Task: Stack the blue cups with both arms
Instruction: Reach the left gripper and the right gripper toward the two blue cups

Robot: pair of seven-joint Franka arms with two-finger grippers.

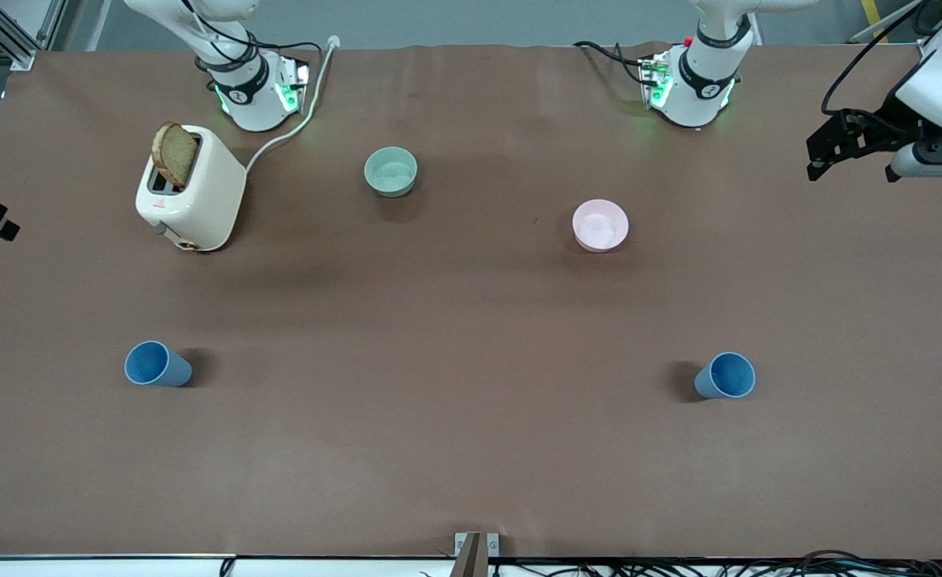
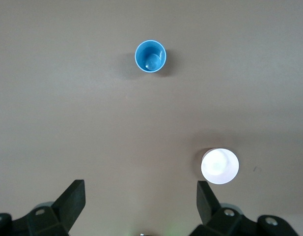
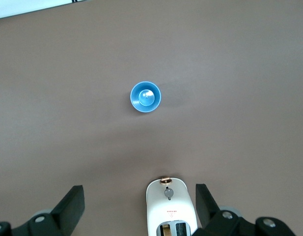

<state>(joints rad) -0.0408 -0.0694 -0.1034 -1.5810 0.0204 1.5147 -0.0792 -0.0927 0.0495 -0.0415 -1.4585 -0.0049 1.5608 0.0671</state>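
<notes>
The left gripper (image 1: 819, 160) is held high over the left arm's end of the table (image 1: 471, 449), fingers (image 2: 72, 199) spread wide with nothing between them, and the blue cup (image 1: 726, 376) at that end is seen upright on the table, nearer to the front camera than the pale pink bowl (image 1: 600, 225). The right gripper (image 3: 140, 206) is raised above the white toaster (image 1: 191, 190), in which a slice of toast (image 1: 175, 155) is held, its fingers likewise spread and empty. The other blue cup (image 1: 155, 365) is stood upright nearer to the front camera than the toaster, well apart from the first cup, and the pale green bowl (image 1: 391, 171) is set beside the toaster, toward the middle of the table.
</notes>
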